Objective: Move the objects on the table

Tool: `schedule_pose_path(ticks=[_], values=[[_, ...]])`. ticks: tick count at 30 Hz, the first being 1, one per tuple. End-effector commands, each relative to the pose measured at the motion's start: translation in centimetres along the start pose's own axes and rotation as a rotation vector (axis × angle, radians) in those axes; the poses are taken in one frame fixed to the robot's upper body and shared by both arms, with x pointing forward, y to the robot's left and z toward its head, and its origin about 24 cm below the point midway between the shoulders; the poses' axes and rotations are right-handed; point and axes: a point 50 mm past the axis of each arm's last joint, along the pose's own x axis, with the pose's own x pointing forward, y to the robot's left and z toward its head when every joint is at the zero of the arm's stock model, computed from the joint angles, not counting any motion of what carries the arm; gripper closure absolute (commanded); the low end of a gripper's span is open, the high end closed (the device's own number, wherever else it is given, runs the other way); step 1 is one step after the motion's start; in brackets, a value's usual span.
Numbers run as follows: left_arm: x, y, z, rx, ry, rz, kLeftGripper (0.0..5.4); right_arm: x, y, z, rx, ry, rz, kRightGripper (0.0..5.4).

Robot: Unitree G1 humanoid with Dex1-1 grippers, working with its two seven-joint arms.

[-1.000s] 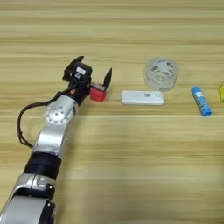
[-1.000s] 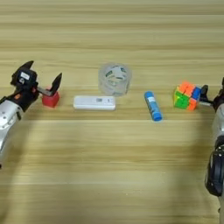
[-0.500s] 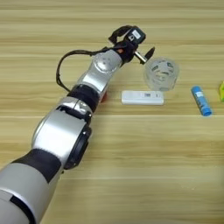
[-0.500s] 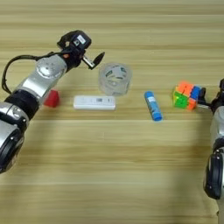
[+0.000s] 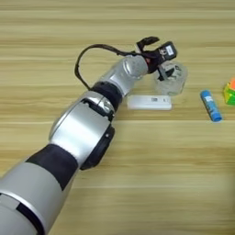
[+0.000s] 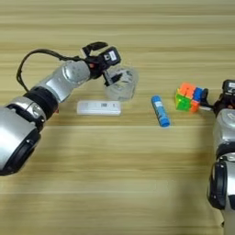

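Left gripper (image 6: 110, 69) has swung from the small red cube across to the clear tape roll (image 6: 123, 83), fingers apart over its near rim. Roll sits above the flat white rectangular bar (image 6: 98, 108); likely light, stiff, slick — pinch the wall. Right gripper (image 6: 215, 98) beside the multicoloured puzzle cube (image 6: 188, 97), fingers unreadable. Table (image 6: 114, 174): smooth planks.

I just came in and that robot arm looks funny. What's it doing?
The robot is reaching its left arm across the wooden table. Its left gripper is at the clear tape roll. Nearby lie a flat white bar, a blue-and-white stick and a colourful puzzle cube. The right gripper is pushing the cube.
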Motion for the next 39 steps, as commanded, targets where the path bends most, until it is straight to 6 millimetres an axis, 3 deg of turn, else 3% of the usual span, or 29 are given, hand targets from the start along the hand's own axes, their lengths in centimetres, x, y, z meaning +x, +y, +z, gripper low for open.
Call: schedule_pose_path(ticks=[1, 8, 18, 27, 39], values=[[0.2, 0.3, 1.1, 0.048, -0.010, -0.020, 0.01, -0.2, 0.8, -0.1, 0.026, -0.022, 0.021, 0.00], [0.8, -1.5, 1.9, 0.063, -0.009, -0.078, 0.01, -0.3, 3.0, 0.5, 0.044, -0.064, 0.106, 0.00], [1.4, -4.8, 2.6, 0.032, -0.003, -0.171, 0.01, -1.0, 6.0, -0.3, 0.048, -0.060, 0.192, 0.00], [1.9, -6.6, 4.3, -0.059, -0.046, -0.193, 0.01, -1.3, 6.1, -0.1, 0.064, -0.080, 0.183, 0.00], [1.8, -6.8, 3.9, -0.079, -0.036, -0.200, 0.01, -1.4, 6.9, 0.0, 0.067, -0.083, 0.207, 0.00]])
